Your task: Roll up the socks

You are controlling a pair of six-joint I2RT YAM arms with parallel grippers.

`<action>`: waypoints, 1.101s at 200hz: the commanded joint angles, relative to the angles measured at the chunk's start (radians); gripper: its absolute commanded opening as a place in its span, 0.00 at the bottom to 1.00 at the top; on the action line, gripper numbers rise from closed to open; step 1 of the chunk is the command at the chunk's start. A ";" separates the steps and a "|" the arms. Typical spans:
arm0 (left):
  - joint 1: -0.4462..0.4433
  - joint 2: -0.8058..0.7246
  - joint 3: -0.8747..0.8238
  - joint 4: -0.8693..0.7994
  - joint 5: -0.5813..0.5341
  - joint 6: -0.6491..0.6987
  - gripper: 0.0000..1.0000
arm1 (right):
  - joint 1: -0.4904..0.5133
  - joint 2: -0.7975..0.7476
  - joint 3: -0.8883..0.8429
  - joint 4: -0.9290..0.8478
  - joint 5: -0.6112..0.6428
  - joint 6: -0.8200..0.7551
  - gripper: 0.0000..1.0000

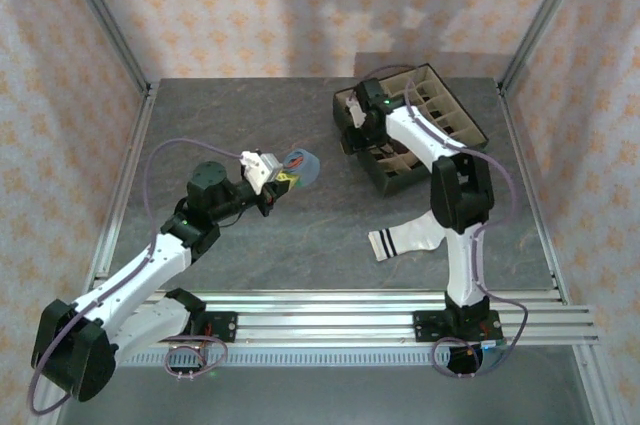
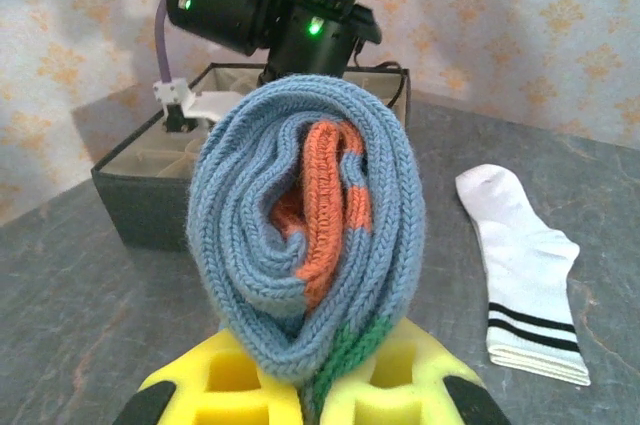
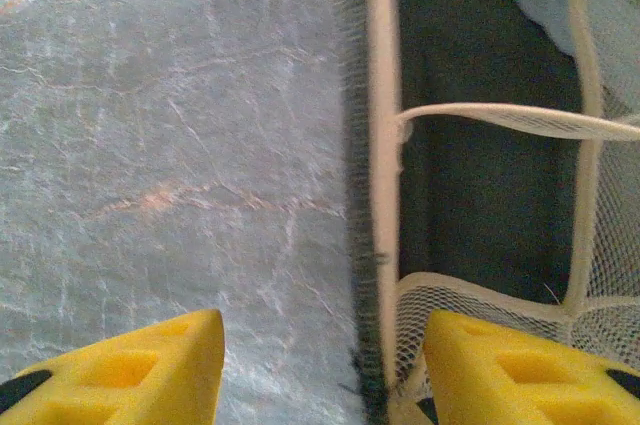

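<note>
Closest to me, the white sock (image 1: 408,238) lies flat on the surface (image 1: 250,245) beside my right arm. Further out, at mid-surface, my left fingers (image 2: 225,390) are pinched tight on the grey-blue sock (image 2: 300,235), which is rolled into a coil with orange at its core. Farthest off, my right fingers (image 3: 150,365) stand apart, gripping nothing, straddling an outer wall of the compartment box (image 3: 375,145).

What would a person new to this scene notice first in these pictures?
The rolled grey-blue sock, with orange and green patches, is clamped in the left gripper above the middle of the table. The right gripper hangs open over the left edge of the compartment box, and a white sock lies flat at the near right.
</note>
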 commanded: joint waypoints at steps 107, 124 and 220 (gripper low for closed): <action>0.009 -0.285 -0.028 -0.207 -0.188 0.070 0.00 | 0.248 0.179 0.584 -0.179 -0.056 0.054 0.54; 0.009 -0.244 -0.011 -0.191 -0.174 0.073 0.00 | 0.221 0.140 0.585 -0.211 -0.005 0.045 0.55; -0.094 0.385 0.334 -0.036 -0.112 0.135 0.00 | -0.116 -0.163 0.090 -0.145 0.070 0.081 0.56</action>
